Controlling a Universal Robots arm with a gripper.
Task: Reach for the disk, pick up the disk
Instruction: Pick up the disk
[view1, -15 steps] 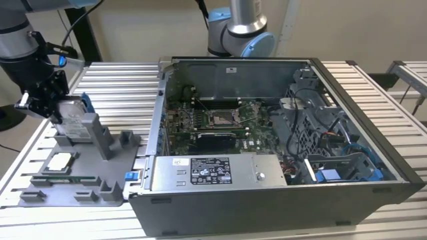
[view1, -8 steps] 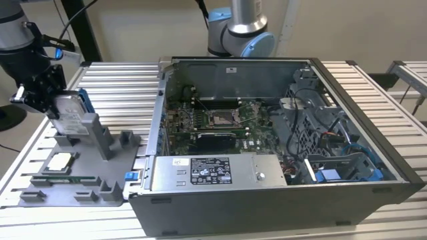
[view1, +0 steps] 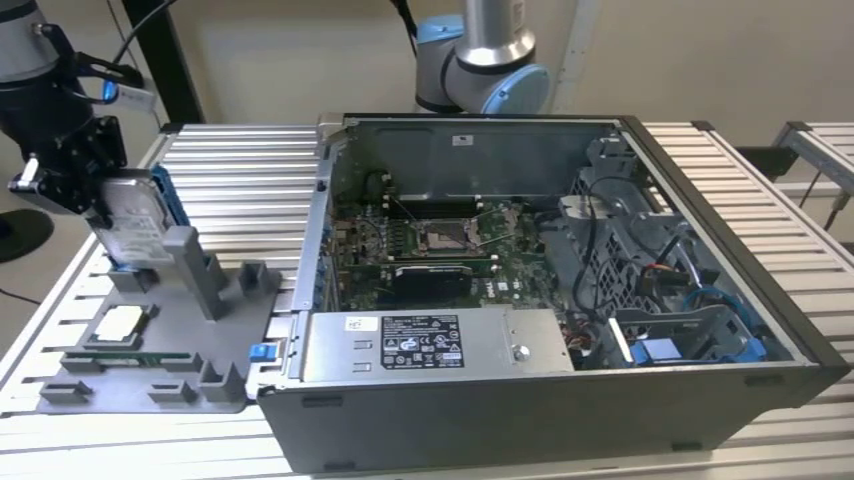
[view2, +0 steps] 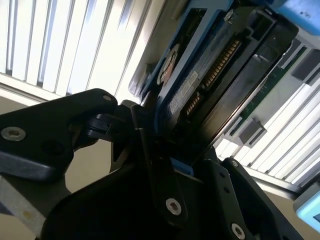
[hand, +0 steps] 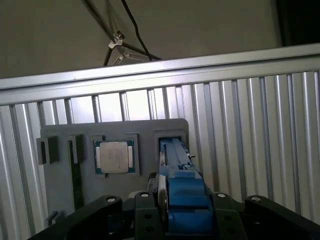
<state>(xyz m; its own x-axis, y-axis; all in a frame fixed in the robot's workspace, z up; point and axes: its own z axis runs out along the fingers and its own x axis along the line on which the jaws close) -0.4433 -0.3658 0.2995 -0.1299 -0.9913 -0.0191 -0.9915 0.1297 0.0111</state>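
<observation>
Clamping the disk (view1: 131, 215) in the gripper (view1: 104, 195), with fingers (hand: 148, 212) clenched on either side of the blue bracket in the first wrist view. Standing upright on edge at the exterior view's left, lower end down at the slot of the grey holder (view1: 200, 350), just beside its post and well apart from the case (view1: 534, 420). Judging the lift barely begun, if at all. Risking a snag: pulling up at any tilt, catching the bracket on the post, dragging the holder along and jolting the chip (view1: 118, 325) lying near. Risking a slip too: pinching smooth plastic close to one end, letting the disk pivot or slide out.
</observation>
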